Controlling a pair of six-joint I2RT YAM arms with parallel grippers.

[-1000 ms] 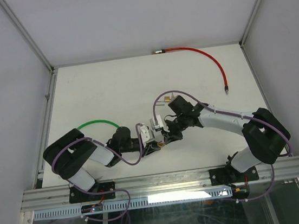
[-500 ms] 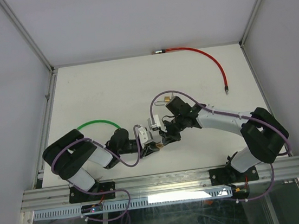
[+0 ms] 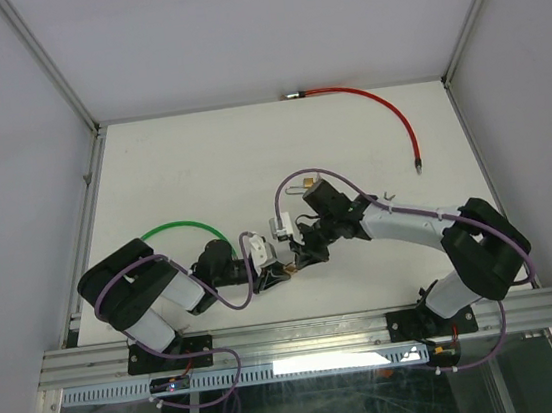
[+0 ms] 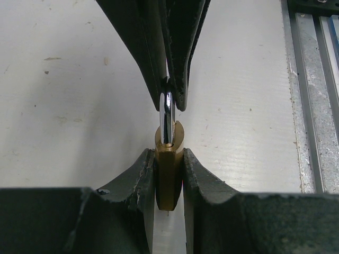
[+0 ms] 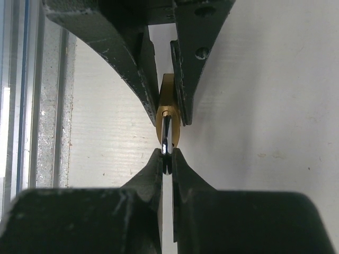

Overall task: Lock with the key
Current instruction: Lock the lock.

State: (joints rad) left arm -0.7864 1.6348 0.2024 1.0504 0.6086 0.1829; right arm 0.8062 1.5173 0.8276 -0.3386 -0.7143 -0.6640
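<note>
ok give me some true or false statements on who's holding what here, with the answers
1. The left gripper clamps the brass padlock. True.
2. The right gripper is empty. False: its fingers pinch the shackle.
3. The red cable lies at the far side of the table. True.
4. The green cable lies beside the right arm. False: it lies beside the left arm.

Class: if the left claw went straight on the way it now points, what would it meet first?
The right claw, directly ahead, pinching the shackle of the brass padlock that the left claw itself grips.
</note>
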